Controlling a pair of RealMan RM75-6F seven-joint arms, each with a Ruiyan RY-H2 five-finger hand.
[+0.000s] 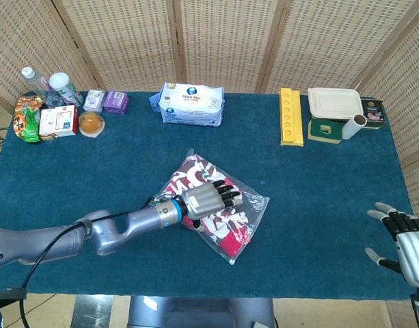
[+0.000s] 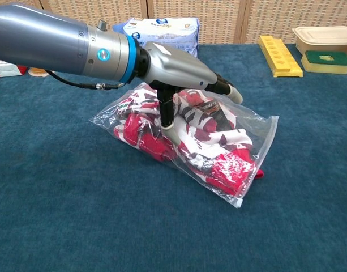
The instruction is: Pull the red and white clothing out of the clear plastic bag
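Woven screens back a blue-carpeted worktop (image 1: pixel 318 184). From the head camera, the left hand (image 1: pixel 210 199) lies palm-down over the clear plastic bag (image 1: pixel 253 215), fingers spread and grasping nothing; the red and white clothing (image 1: pixel 226 236) shows beneath and beyond them. The right hand (image 1: pixel 409 246) hovers released, well apart. From the chest camera, the left hand (image 2: pixel 176 68) holds its thumb (image 2: pixel 167 110) just above the bag (image 2: pixel 258 144), the clothing (image 2: pixel 218 153) inside it.

A smooth silver-grey left arm (image 2: pixel 43 39) is seen, ringed by a bright blue band at the wrist, with a thin black cable trailing beneath. The left hand (image 1: pixel 208 199) and right hand (image 1: pixel 413 247) are shelled in silver, with black fingers tipped pale.
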